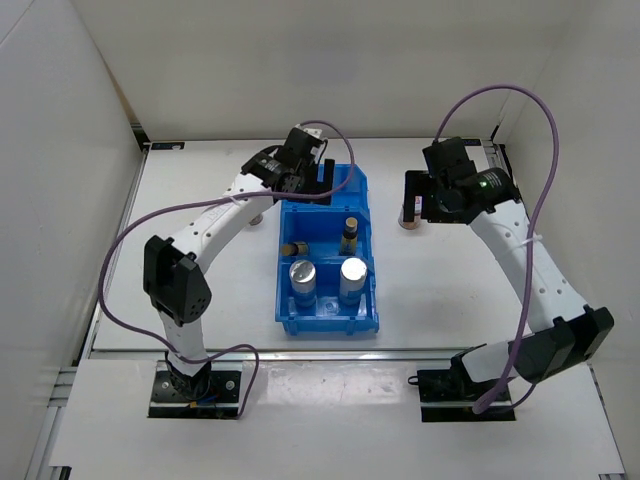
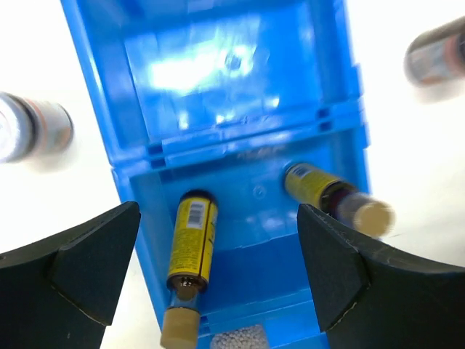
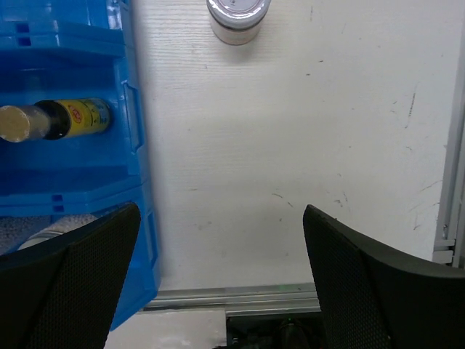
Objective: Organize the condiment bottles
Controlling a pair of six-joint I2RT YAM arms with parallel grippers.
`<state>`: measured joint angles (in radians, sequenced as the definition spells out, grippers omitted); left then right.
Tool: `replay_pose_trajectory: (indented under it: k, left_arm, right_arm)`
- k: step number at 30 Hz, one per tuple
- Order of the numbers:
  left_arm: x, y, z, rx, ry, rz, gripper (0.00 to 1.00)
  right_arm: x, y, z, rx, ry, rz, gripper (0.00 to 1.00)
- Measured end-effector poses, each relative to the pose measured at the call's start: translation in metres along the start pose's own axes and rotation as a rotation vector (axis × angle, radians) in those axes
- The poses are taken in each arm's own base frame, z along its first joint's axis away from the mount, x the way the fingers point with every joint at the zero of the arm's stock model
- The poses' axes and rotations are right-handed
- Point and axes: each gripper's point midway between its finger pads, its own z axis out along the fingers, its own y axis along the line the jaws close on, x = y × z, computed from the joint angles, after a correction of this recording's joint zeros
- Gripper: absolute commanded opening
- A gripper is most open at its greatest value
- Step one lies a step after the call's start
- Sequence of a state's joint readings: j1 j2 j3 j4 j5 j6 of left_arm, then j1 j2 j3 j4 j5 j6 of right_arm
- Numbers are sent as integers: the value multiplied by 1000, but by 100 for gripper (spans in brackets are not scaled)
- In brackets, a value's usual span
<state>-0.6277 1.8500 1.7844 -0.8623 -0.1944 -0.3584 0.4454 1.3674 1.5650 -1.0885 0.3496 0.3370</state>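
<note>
The blue bin [image 1: 283, 300] stands mid-table. Its near compartment holds two silver-topped cylinders [image 1: 302, 275] [image 1: 353, 272]. Its middle compartment holds two brown yellow-labelled bottles [image 1: 295, 247] [image 1: 350, 232], which also show in the left wrist view [image 2: 190, 247] [image 2: 320, 189]. The far compartment is empty. My left gripper [image 1: 322, 186] hovers open over it [image 2: 218, 283]. One white-lidded jar [image 1: 254, 216] stands left of the bin [image 2: 36, 129]. The other jar [image 1: 408, 217] stands to the right [image 3: 237, 16]. My right gripper [image 1: 418, 198] is open and empty beside it [image 3: 221, 276].
The table's metal rails run along the near edge [image 1: 300, 351] and the right side [image 3: 454, 182]. White walls close in the back and both sides. Purple cables loop over both arms.
</note>
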Motion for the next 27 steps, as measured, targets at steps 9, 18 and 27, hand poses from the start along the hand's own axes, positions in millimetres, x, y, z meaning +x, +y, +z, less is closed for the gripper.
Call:
replay_pose_trajectory:
  k: [9,18,27]
  left_arm:
    - [-18,8,-40,1,-29,5,99]
    - [39,34,-63,-11,107,-7,86]
    - [75,37,-69,18,193,-46,82]
  right_arm:
    - [-1,11,8,-55,28,4,97]
    - [1,13,9,-72,35,9,97]
    - [8,13,11,-80,51,6,97]
